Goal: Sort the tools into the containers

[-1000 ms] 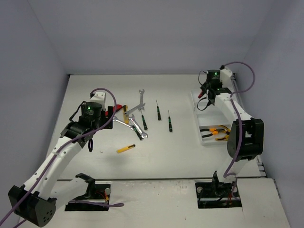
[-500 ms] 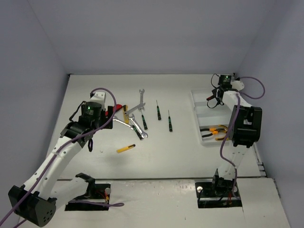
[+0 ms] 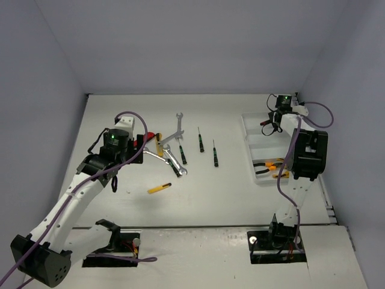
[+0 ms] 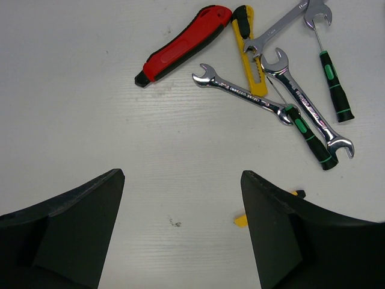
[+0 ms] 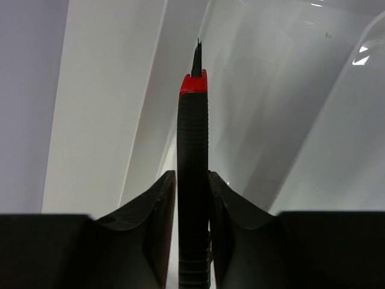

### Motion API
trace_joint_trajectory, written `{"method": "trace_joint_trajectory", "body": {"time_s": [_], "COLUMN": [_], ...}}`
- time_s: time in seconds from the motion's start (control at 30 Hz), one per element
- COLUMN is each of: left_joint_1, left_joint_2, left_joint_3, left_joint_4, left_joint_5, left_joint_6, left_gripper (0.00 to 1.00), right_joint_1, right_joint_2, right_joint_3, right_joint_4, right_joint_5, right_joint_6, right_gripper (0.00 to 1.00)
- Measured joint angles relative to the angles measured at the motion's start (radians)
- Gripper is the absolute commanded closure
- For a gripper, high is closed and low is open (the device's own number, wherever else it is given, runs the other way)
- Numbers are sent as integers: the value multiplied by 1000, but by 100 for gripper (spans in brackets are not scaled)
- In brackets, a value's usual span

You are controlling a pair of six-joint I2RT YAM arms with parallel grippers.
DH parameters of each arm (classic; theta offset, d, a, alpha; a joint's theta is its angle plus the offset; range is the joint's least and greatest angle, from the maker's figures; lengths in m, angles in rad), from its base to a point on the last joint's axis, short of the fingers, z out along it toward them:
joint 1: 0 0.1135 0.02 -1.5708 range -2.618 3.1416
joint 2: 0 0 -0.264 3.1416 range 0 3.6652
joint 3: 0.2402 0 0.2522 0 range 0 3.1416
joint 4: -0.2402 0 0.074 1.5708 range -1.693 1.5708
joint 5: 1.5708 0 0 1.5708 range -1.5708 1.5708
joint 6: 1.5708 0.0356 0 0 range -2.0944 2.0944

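Loose tools lie left of centre: a red-handled cutter (image 4: 183, 43), a yellow cutter (image 4: 249, 54), silver wrenches (image 4: 240, 93) and black-and-green screwdrivers (image 4: 332, 78). My left gripper (image 4: 180, 177) is open and empty, above bare table just short of them. A small yellow tool (image 3: 159, 188) lies nearer, partly hidden behind my finger in the left wrist view. My right gripper (image 5: 192, 180) is shut on a black-and-red cutter (image 5: 192, 138) and holds it over the far end of the white tray (image 3: 251, 136). Orange-handled pliers (image 3: 271, 167) lie in the tray's near compartment.
Two more screwdrivers (image 3: 201, 139) lie between the pile and the tray. The back wall and right wall stand close to the tray. My right arm's elbow (image 3: 308, 153) hangs over the tray's near part.
My right gripper has carried the cutter down and to the right, over the tray's far end. The left arm has not moved.
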Motion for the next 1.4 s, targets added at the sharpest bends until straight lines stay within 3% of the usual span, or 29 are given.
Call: {"method": "trace_joint_trajectory", "body": {"time_s": [0.3, 0.63, 0.93, 1.17, 1.4], "left_joint_1": [0, 0, 0, 1, 8], "left_joint_2": [4, 3, 1, -19, -95], "left_joint_3": [0, 0, 0, 0, 0], "left_joint_4": [0, 0, -1, -2, -7], "left_joint_5": [4, 3, 3, -11, -81], "left_joint_6": [0, 0, 0, 0, 0], "left_gripper": [25, 25, 25, 25, 25], "right_joint_1": [-1, 45, 381, 673, 866], "right_joint_2": [10, -119, -321, -307, -253], "right_joint_3": [0, -6, -29, -84, -150], "right_joint_4": [5, -1, 20, 14, 2], "right_joint_5": [21, 31, -114, -241, -394], "right_joint_6": [-18, -228, -658, -836, -995], "right_gripper": [51, 45, 46, 51, 44]}}
